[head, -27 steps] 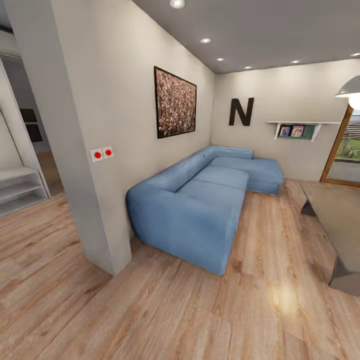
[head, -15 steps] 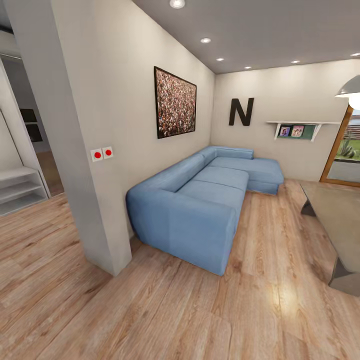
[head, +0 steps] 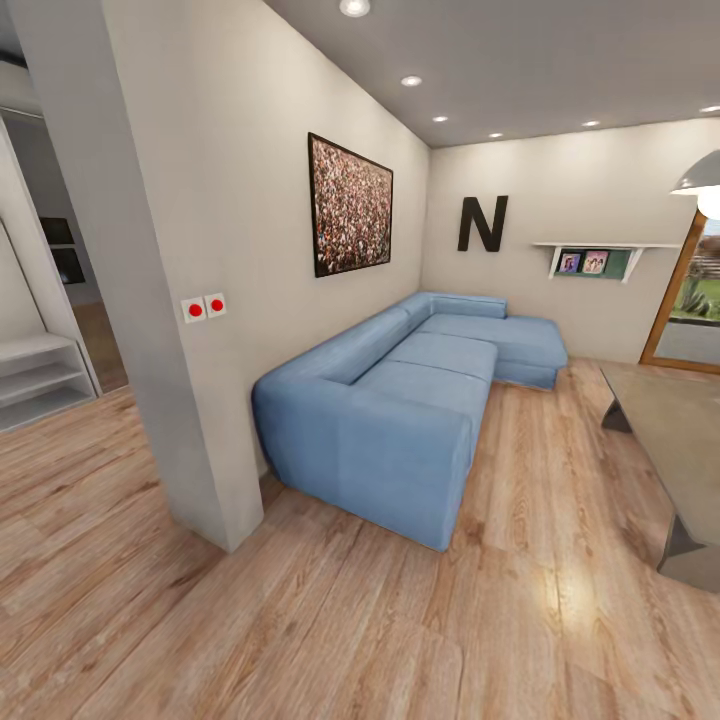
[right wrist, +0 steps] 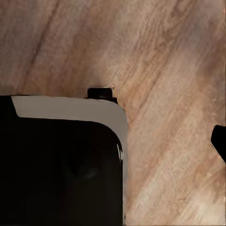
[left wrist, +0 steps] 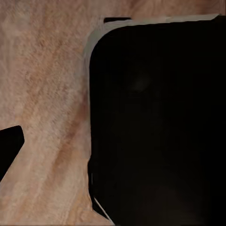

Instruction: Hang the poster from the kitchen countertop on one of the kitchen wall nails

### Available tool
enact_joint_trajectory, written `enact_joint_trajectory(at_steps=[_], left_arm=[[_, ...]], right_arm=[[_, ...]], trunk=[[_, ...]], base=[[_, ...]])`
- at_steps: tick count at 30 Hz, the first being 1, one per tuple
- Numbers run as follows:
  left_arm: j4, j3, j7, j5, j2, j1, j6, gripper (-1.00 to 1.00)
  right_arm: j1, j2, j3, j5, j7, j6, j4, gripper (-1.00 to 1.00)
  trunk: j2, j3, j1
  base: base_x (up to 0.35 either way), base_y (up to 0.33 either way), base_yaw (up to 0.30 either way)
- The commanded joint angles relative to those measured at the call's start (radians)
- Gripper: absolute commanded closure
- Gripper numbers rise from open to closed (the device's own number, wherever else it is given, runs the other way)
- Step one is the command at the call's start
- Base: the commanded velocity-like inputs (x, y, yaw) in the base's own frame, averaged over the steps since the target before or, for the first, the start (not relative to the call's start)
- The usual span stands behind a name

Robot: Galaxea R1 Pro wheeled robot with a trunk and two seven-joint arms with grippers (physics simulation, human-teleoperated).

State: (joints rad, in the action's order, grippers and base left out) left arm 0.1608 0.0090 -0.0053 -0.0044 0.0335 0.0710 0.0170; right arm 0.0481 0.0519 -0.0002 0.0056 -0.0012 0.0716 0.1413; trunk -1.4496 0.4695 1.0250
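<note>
Sitting in the living room by the sofa [head: 400, 400], nowhere near the kitchen.
Poster not picked up yet, everything's left; can't tell either hand's state.

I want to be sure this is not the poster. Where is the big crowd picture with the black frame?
In the head view, the crowd picture hangs on the left wall, above the blue sofa, left of the black letter N.

Black robot base [left wrist: 155, 127] with a rounded corner and pale grey rim [right wrist: 70, 108]
</note>
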Motion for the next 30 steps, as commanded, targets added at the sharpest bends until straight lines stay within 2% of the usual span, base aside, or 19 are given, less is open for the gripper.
enact_joint_trajectory(at_steps=[1,2,3,10,20,30], left_arm=[[0.473,0.000,-0.001,0.000,0.001,0.003,0.008,-1.00],[0.475,0.001,-0.001,0.000,0.003,0.005,0.044,-1.00],[0.475,0.002,-0.001,0.000,0.005,0.005,0.053,-1.00],[0.476,0.003,-0.001,0.000,0.009,0.006,0.066,-1.00],[0.476,0.003,-0.001,0.000,0.009,0.006,0.069,-1.00],[0.476,0.001,-0.001,0.000,0.009,0.006,0.067,-1.00]], right_arm=[[0.145,0.003,0.002,0.001,0.000,0.006,0.215,-1.00],[0.143,0.005,0.003,0.002,-0.001,0.007,0.219,-1.00],[0.143,0.006,0.003,0.002,-0.001,0.007,0.219,-1.00],[0.142,0.006,0.003,0.002,-0.002,0.008,0.219,-1.00],[0.141,0.006,0.003,0.002,-0.002,0.008,0.219,-1.00],[0.141,0.006,0.003,0.002,-0.002,0.008,0.219,-1.00]], trunk=[[0.000,0.000,0.000],[0.000,0.000,0.000],[0.000,0.000,0.000],[0.000,0.000,0.000],[0.000,-0.003,0.000],[0.000,-0.008,0.000]], base=[[0.000,0.000,0.000],[0.000,0.000,0.000],[0.000,0.000,0.000],[0.000,0.000,-0.023],[0.000,-0.005,-0.227],[0.000,-0.240,-0.211]])
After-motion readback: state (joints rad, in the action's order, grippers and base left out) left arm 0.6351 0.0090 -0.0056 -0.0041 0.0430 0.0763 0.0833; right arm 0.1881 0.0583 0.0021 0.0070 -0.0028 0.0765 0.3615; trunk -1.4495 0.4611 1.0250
